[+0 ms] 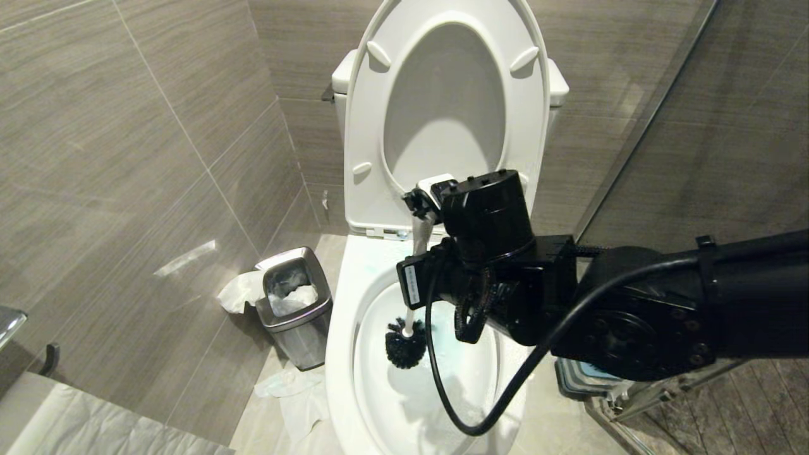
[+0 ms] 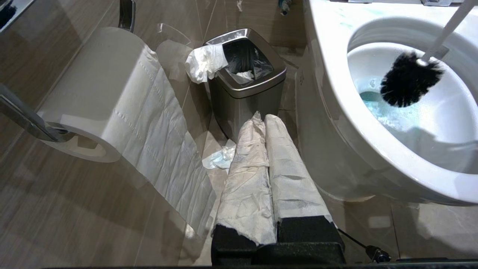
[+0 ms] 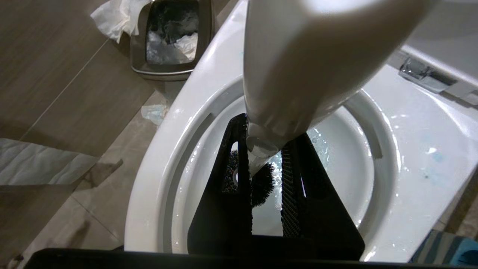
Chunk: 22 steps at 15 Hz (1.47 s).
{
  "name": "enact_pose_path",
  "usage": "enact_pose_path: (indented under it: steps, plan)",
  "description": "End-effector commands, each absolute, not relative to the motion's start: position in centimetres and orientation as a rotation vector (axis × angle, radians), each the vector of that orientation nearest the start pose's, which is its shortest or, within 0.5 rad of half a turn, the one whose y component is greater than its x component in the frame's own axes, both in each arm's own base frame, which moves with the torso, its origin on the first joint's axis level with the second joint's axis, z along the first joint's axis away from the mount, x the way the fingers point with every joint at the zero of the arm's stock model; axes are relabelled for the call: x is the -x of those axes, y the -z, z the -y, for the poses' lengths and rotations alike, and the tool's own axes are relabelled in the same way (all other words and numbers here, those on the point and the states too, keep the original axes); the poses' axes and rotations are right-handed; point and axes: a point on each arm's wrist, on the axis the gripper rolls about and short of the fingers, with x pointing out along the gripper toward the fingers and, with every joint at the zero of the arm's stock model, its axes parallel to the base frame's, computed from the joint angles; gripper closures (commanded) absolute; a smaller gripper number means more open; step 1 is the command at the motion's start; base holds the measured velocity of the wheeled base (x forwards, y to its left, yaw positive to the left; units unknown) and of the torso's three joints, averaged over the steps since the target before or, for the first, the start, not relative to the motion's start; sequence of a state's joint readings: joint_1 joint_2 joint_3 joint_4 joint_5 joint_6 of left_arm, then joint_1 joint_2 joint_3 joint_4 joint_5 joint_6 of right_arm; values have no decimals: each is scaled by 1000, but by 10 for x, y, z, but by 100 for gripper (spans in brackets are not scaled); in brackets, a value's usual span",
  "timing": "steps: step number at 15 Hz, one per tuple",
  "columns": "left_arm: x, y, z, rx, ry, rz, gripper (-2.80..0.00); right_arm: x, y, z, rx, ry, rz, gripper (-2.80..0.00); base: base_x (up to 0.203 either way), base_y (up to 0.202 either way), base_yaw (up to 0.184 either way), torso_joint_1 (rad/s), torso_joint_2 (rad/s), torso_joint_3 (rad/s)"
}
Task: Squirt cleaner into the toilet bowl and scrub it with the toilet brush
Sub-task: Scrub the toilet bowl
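A: Head view, and the right gripper [image 1: 422, 222] is clamped on the white handle of the toilet brush [image 1: 405, 343], its black head down inside the toilet bowl [image 1: 341, 354], above the water.

B: Blue cleaner already in that water, by the look of it. So we're scrubbing. What makes it a good scrub?

A: I'd say press the bristles onto the wall and sweep around under the rim, keeping the handle from twisting in that narrow grip.

B: And the left gripper [image 2: 267, 123]?

A: Parked low beside the bowl, fingers [image 2: 246, 175] wrapped in paper and pressed together, holding nothing.

B: Anything in the way?

A: The raised seat [image 1: 524, 164] stands just behind the wrist. A steel bin [image 1: 297, 306] with tissue hanging out sits left of the bowl, paper scraps [image 1: 287, 385] on the floor, a toilet roll [image 2: 93, 93] on the wall.
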State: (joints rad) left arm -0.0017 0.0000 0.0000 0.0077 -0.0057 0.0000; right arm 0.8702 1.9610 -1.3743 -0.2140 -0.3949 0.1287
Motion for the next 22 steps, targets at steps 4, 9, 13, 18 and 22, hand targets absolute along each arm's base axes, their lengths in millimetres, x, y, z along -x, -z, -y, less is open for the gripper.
enact_pose_path:
  steps: [4, 9, 13, 18, 22]
  plan:
    - [23, -74, 0, 0, 8, -9, 0, -298, -182, -325, 99, -428, -337, 0, 0, 0, 0, 0, 0, 0]
    - [23, -74, 0, 0, 8, -9, 0, -330, -183, -320, 109, -379, -301, 0, 0, 0, 0, 0, 0, 0]
    - [23, -74, 0, 0, 8, -9, 0, -342, -185, -308, 105, -343, -294, 0, 0, 0, 0, 0, 0, 0]
    - [23, -74, 0, 0, 8, -9, 0, -345, -201, -281, 111, -299, -288, 0, 0, 0, 0, 0, 0, 0]
    - [23, -74, 0, 0, 8, -9, 0, -322, -202, -258, 141, -301, -338, 0, 0, 0, 0, 0, 0, 0]
